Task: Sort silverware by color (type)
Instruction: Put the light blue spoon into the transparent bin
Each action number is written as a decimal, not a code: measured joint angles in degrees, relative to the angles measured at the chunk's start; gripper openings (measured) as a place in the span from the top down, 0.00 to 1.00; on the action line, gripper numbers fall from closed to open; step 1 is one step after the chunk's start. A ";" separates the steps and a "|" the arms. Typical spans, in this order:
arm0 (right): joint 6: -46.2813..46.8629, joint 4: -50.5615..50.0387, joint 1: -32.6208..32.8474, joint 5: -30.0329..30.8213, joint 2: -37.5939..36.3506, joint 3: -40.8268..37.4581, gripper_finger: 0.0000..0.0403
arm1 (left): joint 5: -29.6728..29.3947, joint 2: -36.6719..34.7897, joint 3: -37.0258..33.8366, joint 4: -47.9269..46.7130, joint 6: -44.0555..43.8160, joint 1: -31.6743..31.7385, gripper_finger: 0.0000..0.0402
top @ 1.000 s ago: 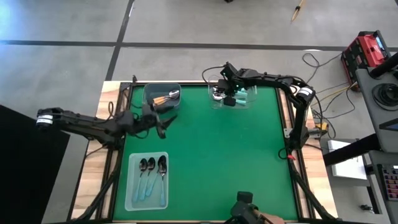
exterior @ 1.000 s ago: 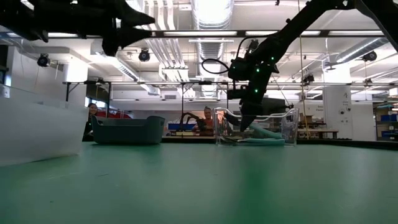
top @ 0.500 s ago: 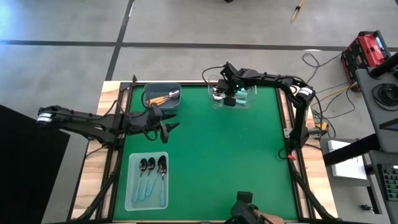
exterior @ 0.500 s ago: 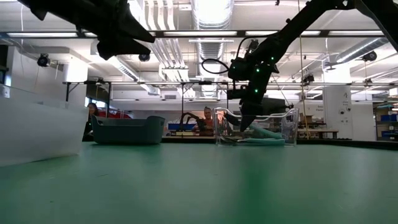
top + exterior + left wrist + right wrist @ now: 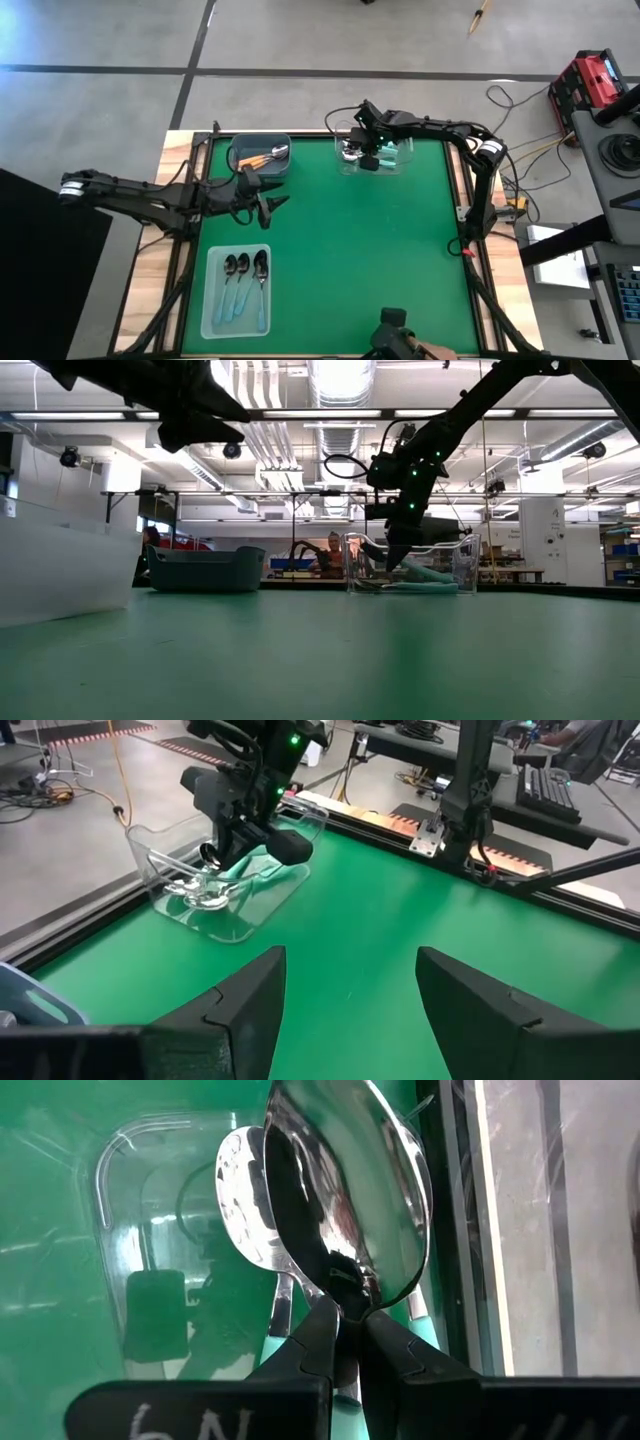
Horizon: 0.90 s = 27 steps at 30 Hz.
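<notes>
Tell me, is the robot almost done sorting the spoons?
Nearly, it looks like. Orange spoons sit in the grey bin, light-blue spoons in the pale tray. The right gripper is shut on a teal-handled spoon over the clear bin. The left gripper is open and empty. No loose spoons show on the green mat.

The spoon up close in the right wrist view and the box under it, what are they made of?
The spoon has a bowl that looks like polished metal: it mirrors its surroundings. Its teal handle is probably plastic, though that is hard to tell. The box looks like clear, glossy plastic: the green table shows through its walls, with bright glints along the rim.
</notes>
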 joint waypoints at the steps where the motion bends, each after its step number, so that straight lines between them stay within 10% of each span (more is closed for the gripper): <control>1: 0.02 0.00 0.00 0.00 0.00 0.00 0.97 | 0.01 0.00 0.00 0.14 0.01 0.00 0.48; 27: 2.74 -3.26 0.00 0.07 -0.11 0.26 0.93 | 0.12 0.00 0.31 0.30 -0.36 -0.04 0.48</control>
